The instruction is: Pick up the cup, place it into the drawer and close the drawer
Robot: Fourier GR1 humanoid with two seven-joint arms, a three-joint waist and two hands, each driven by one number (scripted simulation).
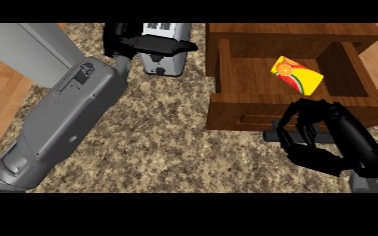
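Note:
The cup (297,75) is yellow with a red, green and orange print, and it lies tilted inside the open wooden drawer (229,70) at the upper right. My right hand (325,140) hangs just in front of the drawer's front panel, below the cup and apart from it. Its fingers (301,117) are spread and loosely bent with nothing in them. My left hand (144,42) is at the top centre, fingers stretched out to the right over a grey-and-white toaster (164,62), holding nothing.
The speckled stone counter (170,140) fills the middle. A dark grey handle (275,134) shows at the drawer's front, partly behind my right hand. My grey left forearm (70,110) runs diagonally across the left side. A wooden surface (11,95) shows beyond the counter's left edge.

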